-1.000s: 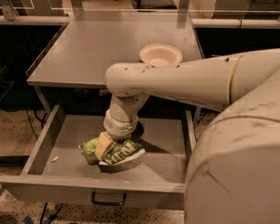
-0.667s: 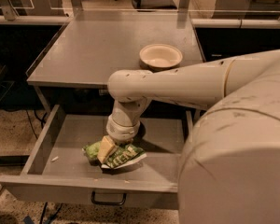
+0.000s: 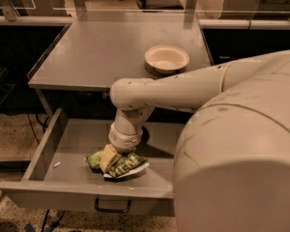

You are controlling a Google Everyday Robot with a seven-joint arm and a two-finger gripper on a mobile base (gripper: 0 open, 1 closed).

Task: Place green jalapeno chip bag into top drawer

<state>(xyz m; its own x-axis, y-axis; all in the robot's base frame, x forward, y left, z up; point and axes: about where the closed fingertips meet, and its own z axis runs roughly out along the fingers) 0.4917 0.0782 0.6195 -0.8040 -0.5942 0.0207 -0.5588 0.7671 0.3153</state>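
Observation:
The green jalapeno chip bag (image 3: 124, 166) lies crumpled on the floor of the open top drawer (image 3: 82, 192), near its front middle. My gripper (image 3: 108, 158) reaches straight down into the drawer from the pale arm and is shut on the bag. One cream finger (image 3: 108, 156) shows across the bag, with green foil on both sides of it. The drawer is pulled far out, and its dark loop handle (image 3: 112, 207) shows on the front panel.
A round cream bowl (image 3: 166, 58) stands on the grey tabletop (image 3: 96, 52) above the drawer, at the right. A small white scrap (image 3: 56, 165) lies at the drawer's left. My arm's large pale body fills the right side of the view.
My gripper and the bag have sunk slightly toward the drawer floor. My arm's body has swung further into view on the right.

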